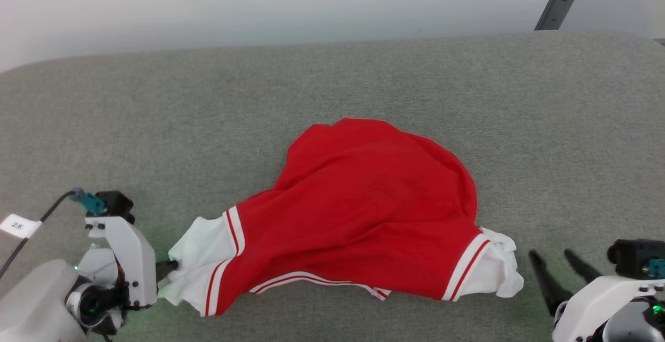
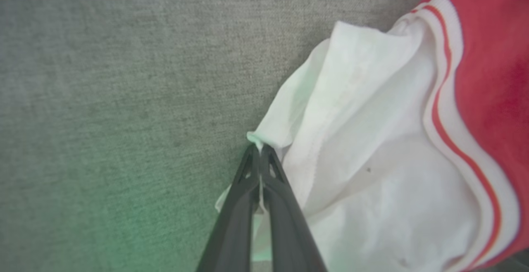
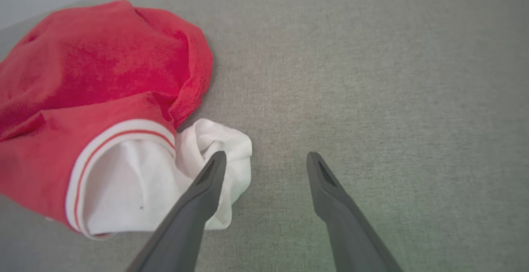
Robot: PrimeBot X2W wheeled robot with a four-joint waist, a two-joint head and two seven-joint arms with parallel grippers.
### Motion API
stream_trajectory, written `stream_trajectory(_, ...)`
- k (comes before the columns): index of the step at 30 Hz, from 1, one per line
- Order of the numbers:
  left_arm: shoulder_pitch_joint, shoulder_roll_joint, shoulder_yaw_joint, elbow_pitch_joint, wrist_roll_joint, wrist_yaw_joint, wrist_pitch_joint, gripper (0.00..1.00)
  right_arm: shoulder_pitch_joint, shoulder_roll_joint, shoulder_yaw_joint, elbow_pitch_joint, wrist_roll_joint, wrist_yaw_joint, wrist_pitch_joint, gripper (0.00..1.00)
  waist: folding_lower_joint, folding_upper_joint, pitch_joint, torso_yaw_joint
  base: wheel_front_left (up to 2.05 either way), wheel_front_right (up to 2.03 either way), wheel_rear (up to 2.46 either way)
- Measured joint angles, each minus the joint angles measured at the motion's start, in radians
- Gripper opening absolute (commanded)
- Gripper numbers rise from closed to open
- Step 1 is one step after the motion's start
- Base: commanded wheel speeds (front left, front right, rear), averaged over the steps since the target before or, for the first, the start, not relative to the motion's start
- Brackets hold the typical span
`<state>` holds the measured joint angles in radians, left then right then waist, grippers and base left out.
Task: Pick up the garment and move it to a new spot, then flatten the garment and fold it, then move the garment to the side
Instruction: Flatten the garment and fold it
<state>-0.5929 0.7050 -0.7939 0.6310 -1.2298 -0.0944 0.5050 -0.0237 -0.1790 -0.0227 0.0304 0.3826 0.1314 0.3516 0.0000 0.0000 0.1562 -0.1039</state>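
My left pincer (image 2: pixel 260 150) is clamped on the garment's (image 1: pixel 363 201) sleeve (image 2: pixel 363 148). The garment lies crumpled on the grey surface (image 1: pixel 156 123). My right pincer (image 3: pixel 266 158) gapes beside the other sleeve (image 3: pixel 136 181). Pickup step, I judge; next, grip there and lift.

left gripper (image 1: pixel 174 266): I see only a dark tip past the white wrist housing (image 1: pixel 130 259); the rest is hidden.
garment (image 2: pixel 372 148): my left wrist view cuts it off at the right edge, and its red part is blurred.
cable tag (image 1: pixel 18 225): print too small to read.
right arm (image 1: pixel 613 300): cropped by the head view's lower corner.
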Motion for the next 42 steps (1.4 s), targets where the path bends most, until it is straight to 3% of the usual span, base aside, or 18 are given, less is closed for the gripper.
stream_trajectory(13,-0.038,-0.024,-0.007,-0.015,0.024,-0.003,-0.018,0.0,-0.118,-0.038,0.105,0.196,0.077,0.0,0.163,1.0,0.0,0.0,0.025,0.039,0.0,0.0,0.0)
stream_trajectory(14,-0.04,-0.026,-0.007,-0.015,0.025,-0.003,-0.021,0.0,-0.131,-0.045,0.116,0.216,0.07,0.0,0.168,0.76,0.0,0.0,0.027,0.042,0.0,0.0,0.0)
stream_trajectory(15,-0.042,-0.029,-0.007,-0.014,0.025,-0.003,-0.021,0.0,-0.143,-0.055,0.122,0.23,0.065,0.0,0.17,0.0,0.0,0.0,0.028,0.046,0.0,0.0,0.0)
stream_trajectory(21,-0.053,-0.034,-0.006,-0.017,0.026,-0.008,-0.03,0.0,-0.191,-0.058,0.091,0.291,0.068,0.0,0.183,0.0,0.0,0.0,0.027,0.059,0.0,0.0,0.0)
stream_trajectory(27,-0.103,-0.002,0.002,-0.084,0.034,-0.005,0.001,0.0,-0.232,-0.059,0.038,0.22,0.176,0.0,0.249,0.0,0.0,0.0,0.003,0.064,0.0,0.0,0.0)
stream_trajectory(34,-0.194,0.045,0.026,-0.234,0.042,0.045,0.064,0.0,-0.367,-0.065,-0.031,0.109,0.242,0.0,0.338,0.0,0.0,0.0,-0.046,0.065,0.0,0.0,0.0)
stream_trajectory(42,-0.321,0.064,0.062,-0.326,0.061,0.095,0.102,0.0,-0.583,-0.026,-0.05,0.104,0.224,0.0,0.385,0.0,0.0,0.0,-0.102,0.07,0.0,0.0,0.0)
